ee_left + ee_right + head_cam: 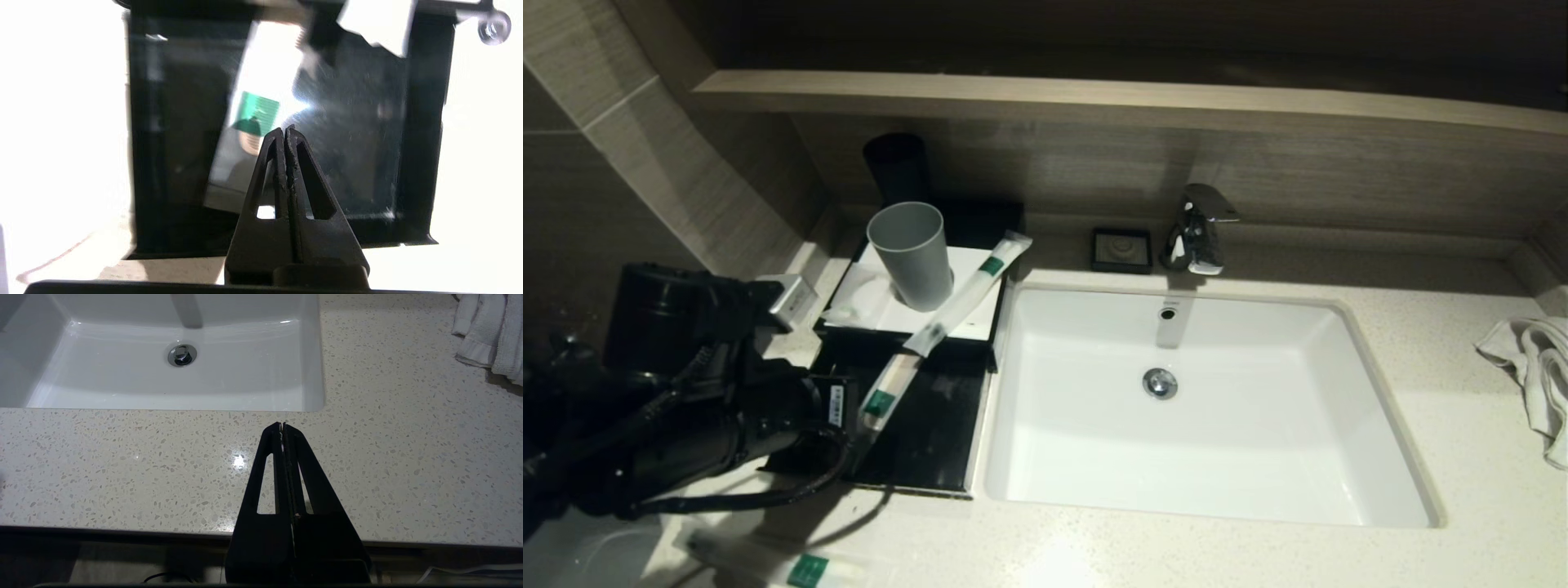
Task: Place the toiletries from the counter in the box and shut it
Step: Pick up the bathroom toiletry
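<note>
Nearest the robot, one long slim translucent white plastic packet with a small green label (792,565) lies flat on the pale cream speckled stone bench (1462,523), at its front edge and well apart from the box. This item is not yet stowed.

The left hand (284,130) hovers over the inside of the shallow black drawer (931,433); its fingers are pressed together and hold nothing. The right hand (282,424) is parked over the bare bench in front of the white rectangular sink basin (1209,408), fingers likewise together and empty.

The drawer stands pulled out of the low black rectangular box with a flat white top panel (968,322). A second green-labelled packet (890,390) lies inside it, one end propped up at the drawer's back. A third packet (974,294) lies slantwise across the white panel, beside a grey plastic cup (913,255). A small flat clear sachet (854,304) appears to rest on the panel's left part.

Handling judgement: the packets are light, thin-walled and probably slippery; they will flex if pinched at one end. Take hold across the narrow width near mid-length, at the green label.

Farther back stand a small black square soap dish (1121,249) and a chrome tap (1196,229); a white cloth towel (1535,367) lies at the far right.
</note>
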`<state>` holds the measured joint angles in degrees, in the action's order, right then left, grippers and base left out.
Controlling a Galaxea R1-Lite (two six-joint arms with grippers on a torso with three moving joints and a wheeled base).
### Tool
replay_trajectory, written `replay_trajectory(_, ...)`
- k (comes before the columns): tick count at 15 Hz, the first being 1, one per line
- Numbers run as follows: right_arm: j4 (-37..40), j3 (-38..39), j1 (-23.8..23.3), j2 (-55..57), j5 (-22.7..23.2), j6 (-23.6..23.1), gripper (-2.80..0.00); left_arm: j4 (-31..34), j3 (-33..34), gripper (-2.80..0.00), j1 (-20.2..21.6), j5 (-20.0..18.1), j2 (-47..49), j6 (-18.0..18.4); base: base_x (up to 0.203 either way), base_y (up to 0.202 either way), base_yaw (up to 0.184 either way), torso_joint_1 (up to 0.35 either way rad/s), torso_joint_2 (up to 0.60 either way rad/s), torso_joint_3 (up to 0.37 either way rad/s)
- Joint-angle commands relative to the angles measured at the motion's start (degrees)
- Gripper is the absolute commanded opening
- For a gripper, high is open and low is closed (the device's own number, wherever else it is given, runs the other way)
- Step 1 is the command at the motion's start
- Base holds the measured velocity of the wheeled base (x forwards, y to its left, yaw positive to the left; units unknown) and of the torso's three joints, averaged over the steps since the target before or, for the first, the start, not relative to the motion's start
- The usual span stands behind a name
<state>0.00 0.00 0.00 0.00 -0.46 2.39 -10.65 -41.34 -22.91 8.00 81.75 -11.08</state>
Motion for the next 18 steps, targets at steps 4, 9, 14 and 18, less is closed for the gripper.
replay_trajectory(4, 0.0, 0.0, 0.0, 0.0, 0.0, 0.0, -2.80, 0.2, -0.8, -2.80, 1.8, 0.1, -3.2, 0.0, 0.000, 0.000, 0.000, 0.000, 0.00, 0.000)
replay_trajectory(9, 0.0, 0.0, 0.0, 0.0, 0.0, 0.0, -2.80, -0.4, -1.8, -2.80, 2.1, -0.3, -2.4, -0.2, 0.000, 0.000, 0.000, 0.000, 0.00, 0.000)
replay_trajectory(14, 0.0, 0.0, 0.0, 0.0, 0.0, 0.0, -2.80, -5.2, -3.6, -2.80, 2.1, -4.3, 1.0, -1.7, 0.000, 0.000, 0.000, 0.000, 0.00, 0.000)
replay_trajectory(18, 0.0, 0.0, 0.0, 0.0, 0.0, 0.0, -2.80, -11.3, -5.6, -2.80, 2.0, -5.6, 7.4, -1.3, 0.000, 0.000, 0.000, 0.000, 0.00, 0.000)
